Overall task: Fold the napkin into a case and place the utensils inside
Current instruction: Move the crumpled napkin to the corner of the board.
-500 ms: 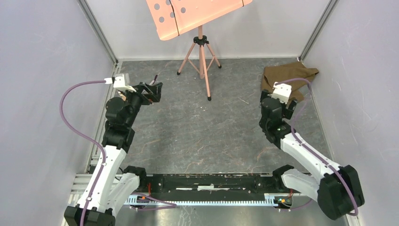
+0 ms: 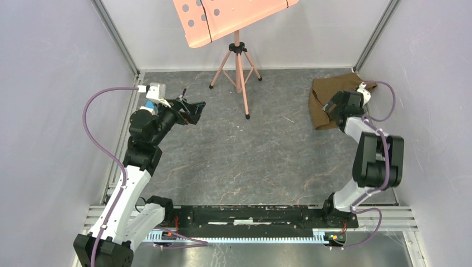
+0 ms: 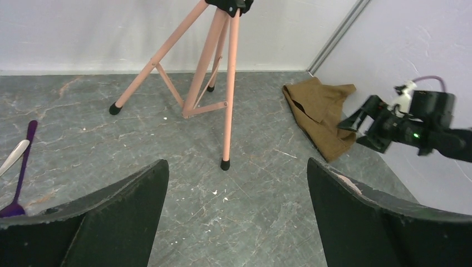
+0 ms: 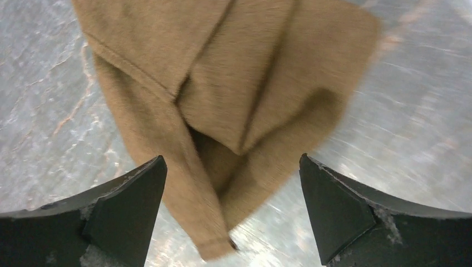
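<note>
Olive-brown napkin [image 4: 234, 89] crumpled, edges blurred | right gripper [image 4: 231, 161] gaping over it, holding nothing | left gripper [image 3: 238, 164] gaping, empty | we glimpse spoon [image 3: 23, 164], bowl half-hidden.

Broad bare run across the middle of the grey marbled bench [image 2: 250, 161], between the two arms. At the far middle, a pink metal music stand [image 2: 239, 61] — three splayed legs, slanted perforated tray overhanging above; room to pass either side of the legs. Hemmed in left and right by pale walls [image 2: 50, 83]. In the far right corner, a crumpled olive-brown cloth napkin [image 2: 325, 92] close by the right wall and an aluminium corner post [image 2: 377, 34], right gripper [image 4: 232, 157] just over it, jaws spread wide, bare bench beside the cloth. At the left edge of the left wrist view, low on the bench — a purple spoon [image 3: 25, 150] and silver metal fork [image 3: 14, 157], lying flat.
</note>
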